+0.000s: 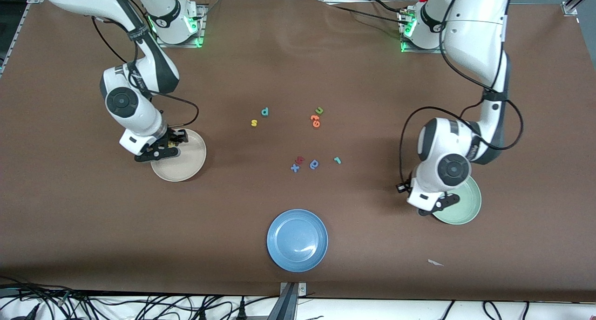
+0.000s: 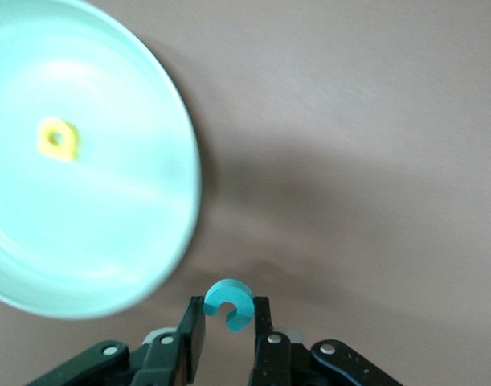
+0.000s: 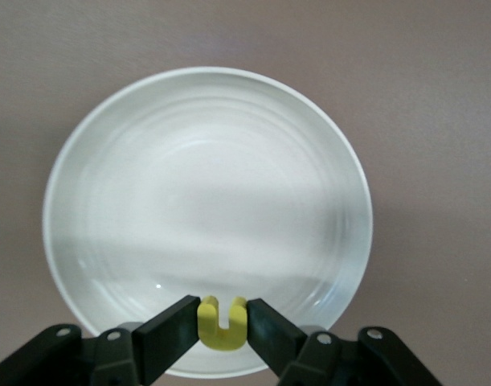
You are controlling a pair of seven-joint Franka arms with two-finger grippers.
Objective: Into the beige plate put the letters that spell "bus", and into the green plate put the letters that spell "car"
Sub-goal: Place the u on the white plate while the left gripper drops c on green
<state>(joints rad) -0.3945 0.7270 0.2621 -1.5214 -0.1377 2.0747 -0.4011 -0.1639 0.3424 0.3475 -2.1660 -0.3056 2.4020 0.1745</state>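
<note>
Yellow "u" point(image 3: 222, 326) over beige plate point(image 3: 108, 161)

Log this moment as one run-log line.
left hand: shut on teal c, beside green plate | yellow a: in green plate | right hand: shut on yellow u, over beige plate

Right claw point(image 1: 168, 145): centre left of frame, over the beige plate point(image 1: 186, 166).
Left claw point(image 1: 440, 204): lower right, at the green plate point(image 1: 463, 203) rim.
Blue plate point(image 1: 297, 240): bottom centre.
Loose letters: mid-frame on the counter point(image 1: 93, 217).
</note>
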